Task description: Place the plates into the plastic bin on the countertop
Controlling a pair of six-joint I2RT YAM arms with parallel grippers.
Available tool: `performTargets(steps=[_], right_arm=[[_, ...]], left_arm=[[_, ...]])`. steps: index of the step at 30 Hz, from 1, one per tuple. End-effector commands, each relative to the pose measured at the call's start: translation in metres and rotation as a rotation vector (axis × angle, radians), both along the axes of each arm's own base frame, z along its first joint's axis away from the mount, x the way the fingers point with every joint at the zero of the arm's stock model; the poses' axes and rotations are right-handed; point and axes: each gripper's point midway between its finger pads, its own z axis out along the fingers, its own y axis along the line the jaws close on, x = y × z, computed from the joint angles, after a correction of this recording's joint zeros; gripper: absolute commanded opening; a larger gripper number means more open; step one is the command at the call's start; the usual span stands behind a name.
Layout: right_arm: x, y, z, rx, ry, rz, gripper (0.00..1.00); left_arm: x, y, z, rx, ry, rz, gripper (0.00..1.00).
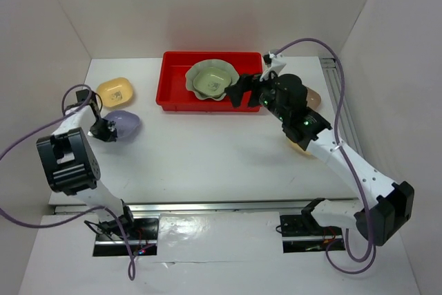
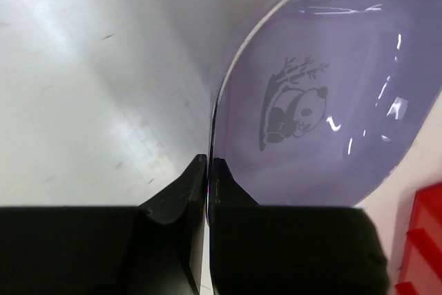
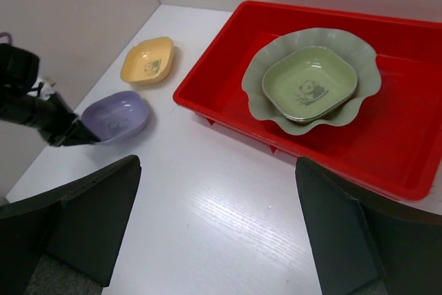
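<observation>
A lavender plate (image 1: 124,124) with a panda print (image 2: 324,101) is being lifted off the white countertop (image 1: 207,157) at the left. My left gripper (image 1: 103,129) (image 2: 207,164) is shut on its near rim, one finger inside the plate and one outside. A yellow plate (image 1: 115,91) (image 3: 148,60) lies just behind it. The red plastic bin (image 1: 173,81) (image 3: 228,112) holds a large pale green scalloped plate (image 1: 231,74) (image 3: 366,67) with a small green plate (image 1: 210,82) (image 3: 309,84) nested in it. My right gripper (image 1: 242,91) (image 3: 221,233) hangs open and empty over the bin's front edge.
A tan plate (image 1: 314,98) and a yellowish plate (image 1: 298,146) show partly from under the right arm at the right. White walls enclose the countertop on three sides. A metal rail (image 1: 338,94) runs along the right wall.
</observation>
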Motion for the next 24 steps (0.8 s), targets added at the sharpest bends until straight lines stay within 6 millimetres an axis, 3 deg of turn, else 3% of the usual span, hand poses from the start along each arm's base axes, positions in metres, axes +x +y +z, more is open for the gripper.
performTargets(steps=[1, 4, 7, 9, 10, 11, 12, 13, 14, 15, 17, 18, 20, 21, 23, 24], right_arm=[[-0.004, -0.026, 0.011, -0.009, -0.017, -0.085, 1.0], [-0.004, -0.039, 0.018, -0.001, -0.016, -0.124, 1.0], [-0.001, -0.052, 0.023, 0.008, -0.018, -0.175, 1.0], [-0.001, -0.06, 0.019, 0.012, 0.001, -0.225, 1.0], [0.0, -0.068, 0.022, 0.016, -0.009, -0.254, 1.0], [-0.002, -0.075, 0.015, 0.009, 0.01, -0.285, 1.0], [0.002, -0.088, 0.0, -0.002, 0.042, -0.367, 1.0], [0.001, -0.1, -0.004, -0.001, 0.049, -0.421, 1.0], [-0.002, -0.12, -0.01, -0.007, 0.063, -0.51, 1.0], [-0.005, -0.126, -0.023, 0.003, 0.087, -0.543, 1.0], [-0.017, -0.142, -0.021, 0.032, 0.073, -0.587, 1.0], [-0.021, -0.153, -0.026, 0.047, 0.079, -0.632, 1.0], [-0.036, -0.17, -0.013, 0.084, 0.045, -0.674, 1.0], [-0.041, -0.179, -0.008, 0.101, 0.034, -0.71, 1.0], [-0.052, -0.193, 0.001, 0.132, 0.011, -0.754, 1.0], [-0.057, -0.204, -0.005, 0.119, 0.026, -0.808, 1.0]], left_arm=[[-0.034, 0.0, 0.049, 0.109, 0.008, -0.034, 0.0], [-0.028, -0.019, 0.102, 0.119, -0.172, -0.107, 0.0], [-0.009, -0.043, 0.149, 0.107, -0.335, -0.197, 0.0], [0.017, -0.063, 0.188, 0.079, -0.488, -0.288, 0.0], [0.033, -0.073, 0.195, 0.052, -0.531, -0.329, 0.0], [0.047, -0.094, 0.205, 0.031, -0.582, -0.41, 0.0], [0.064, -0.108, 0.233, 0.033, -0.655, -0.459, 0.0], [0.079, -0.122, 0.244, 0.042, -0.689, -0.515, 0.0], [0.098, -0.153, 0.234, 0.031, -0.669, -0.599, 0.0], [0.114, -0.165, 0.261, 0.073, -0.727, -0.657, 0.0], [0.138, -0.204, 0.267, 0.079, -0.756, -0.775, 0.0], [0.163, -0.212, 0.263, 0.11, -0.747, -0.808, 0.0], [0.18, -0.231, 0.249, 0.111, -0.706, -0.831, 0.0], [0.203, -0.234, 0.239, 0.109, -0.7, -0.832, 0.0], [0.215, -0.251, 0.223, 0.083, -0.679, -0.842, 0.0], [0.222, -0.253, 0.216, 0.072, -0.672, -0.83, 0.0]])
